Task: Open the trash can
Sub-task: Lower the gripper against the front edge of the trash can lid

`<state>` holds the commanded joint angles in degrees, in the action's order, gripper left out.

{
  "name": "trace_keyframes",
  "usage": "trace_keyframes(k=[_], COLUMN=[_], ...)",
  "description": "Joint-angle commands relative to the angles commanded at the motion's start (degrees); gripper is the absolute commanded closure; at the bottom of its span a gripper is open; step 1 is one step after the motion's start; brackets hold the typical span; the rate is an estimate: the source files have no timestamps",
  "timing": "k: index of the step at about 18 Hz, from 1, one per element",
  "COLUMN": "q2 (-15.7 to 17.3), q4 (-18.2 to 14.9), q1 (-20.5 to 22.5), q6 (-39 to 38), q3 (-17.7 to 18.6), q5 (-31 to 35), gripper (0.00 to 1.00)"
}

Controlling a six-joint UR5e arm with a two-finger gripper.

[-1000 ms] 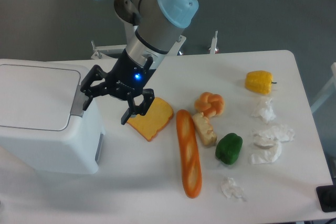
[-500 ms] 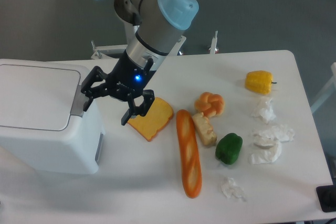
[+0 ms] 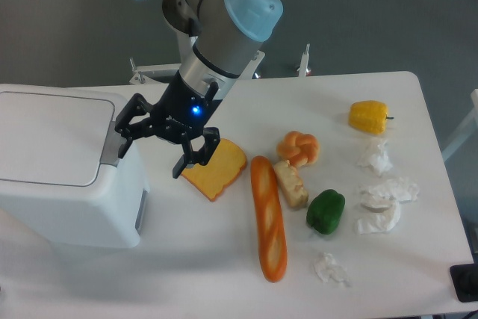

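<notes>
The end effector (image 3: 152,150) hung with its two black fingers spread apart and nothing between them, one fingertip (image 3: 123,146) just beside the grey push tab (image 3: 110,149) at the right edge of the lid, the other (image 3: 181,167) over the orange bread slice (image 3: 216,168). The trash can (image 3: 63,169) stood at the left end of the white bench (image 3: 224,282), lid flat and closed. To the right lay a baguette (image 3: 268,218), a braided bun (image 3: 299,146), a green pepper (image 3: 326,211), a yellow pepper (image 3: 369,116) and crumpled tissues (image 3: 385,192).

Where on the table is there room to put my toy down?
Bare table lies along the front edge, between the big white boxy trash can and the long orange baguette. Also behind the braided bun. It is crowded by the crumpled white tissues at the right.
</notes>
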<state>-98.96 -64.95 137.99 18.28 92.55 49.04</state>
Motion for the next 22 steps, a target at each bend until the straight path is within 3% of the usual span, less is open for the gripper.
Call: trace_keyframes(k=[22], q2=[0.1], q4=[0.3], q1=[-0.7], q6=[0.2], q3=[0.8], q5=[0.0], gripper=[0.00])
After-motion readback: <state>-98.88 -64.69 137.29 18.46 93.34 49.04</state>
